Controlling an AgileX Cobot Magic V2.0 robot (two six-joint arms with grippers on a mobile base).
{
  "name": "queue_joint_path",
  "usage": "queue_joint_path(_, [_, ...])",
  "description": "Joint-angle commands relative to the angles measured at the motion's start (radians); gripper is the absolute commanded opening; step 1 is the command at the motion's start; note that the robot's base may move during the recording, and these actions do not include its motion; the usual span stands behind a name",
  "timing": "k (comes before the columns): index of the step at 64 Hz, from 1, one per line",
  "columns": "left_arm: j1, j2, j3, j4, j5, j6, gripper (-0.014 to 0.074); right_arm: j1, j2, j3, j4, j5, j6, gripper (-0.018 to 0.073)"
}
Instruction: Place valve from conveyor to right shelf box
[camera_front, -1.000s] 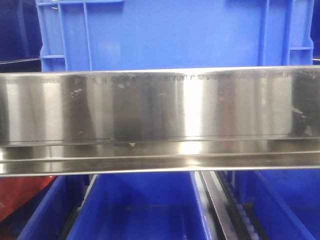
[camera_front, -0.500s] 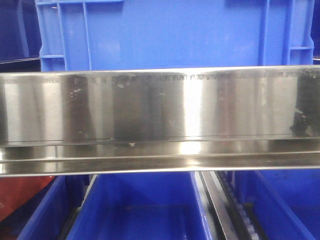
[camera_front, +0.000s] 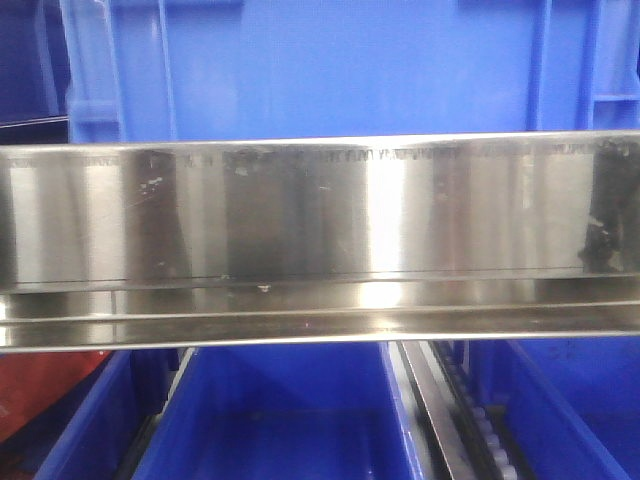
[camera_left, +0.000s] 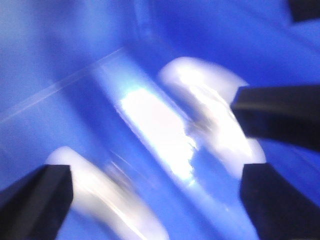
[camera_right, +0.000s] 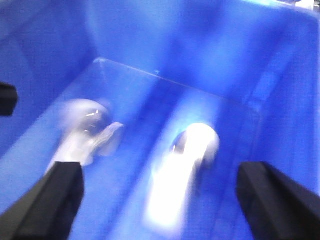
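**Both pincers spread and empty over blue box interiors; valves lie blurred on the box floors**

The right gripper (camera_right: 160, 197) stands wide open, its dark fingers (camera_right: 55, 197) at the lower left and lower right corners of the right wrist view, nothing between them. The left gripper (camera_left: 150, 195) is likewise spread and holds nothing.

Task item: in the right wrist view two pale silvery-white shapes lie on the floor of a blue box (camera_right: 225, 65). One valve (camera_right: 187, 155) sits at centre, glaring white; a second valve-like piece (camera_right: 87, 132) lies at left of centre. Both are motion-blurred; caps and lever cannot be made out. The left wrist view shows similar blurred pale pieces (camera_left: 210, 112) on blue plastic.

Change from the earlier frames: in the front view the upper blue crate (camera_front: 330, 65) above the right shelf (camera_front: 320, 215) rail now appears shifted, its ribs and handle recess placed differently. The rail and the lower blue bins (camera_front: 275, 420) look unchanged.

Pose: both wrist cameras look down into box interiors. No arm shows in the front view.
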Motion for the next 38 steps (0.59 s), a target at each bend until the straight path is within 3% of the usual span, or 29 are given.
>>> queue_joint_path(1, [0.002, -0.026, -0.035, 0.003, 0.023, -0.007, 0.0429, 0.002, -0.04, -0.007, -0.005, -0.007, -0.007, 0.0491])
queue_joint_path(7, [0.002, -0.052, -0.067, 0.022, 0.067, -0.007, 0.0338, 0.002, -0.082, -0.007, -0.005, -0.008, -0.007, 0.0412])
queue_joint_path(12, [0.002, -0.085, -0.093, 0.044, 0.112, -0.007, 0.0244, 0.002, -0.127, -0.007, -0.005, -0.004, -0.007, 0.0293])
queue_joint_path(26, [0.002, -0.224, -0.104, 0.163, 0.178, -0.037, -0.0092, 0.0, -0.271, -0.007, -0.005, 0.011, -0.007, -0.0155])
queue_joint_path(38, [0.002, -0.356, -0.057, 0.245, 0.206, -0.089, -0.0111, 0.0, -0.416, 0.074, -0.017, -0.026, -0.007, -0.0162])
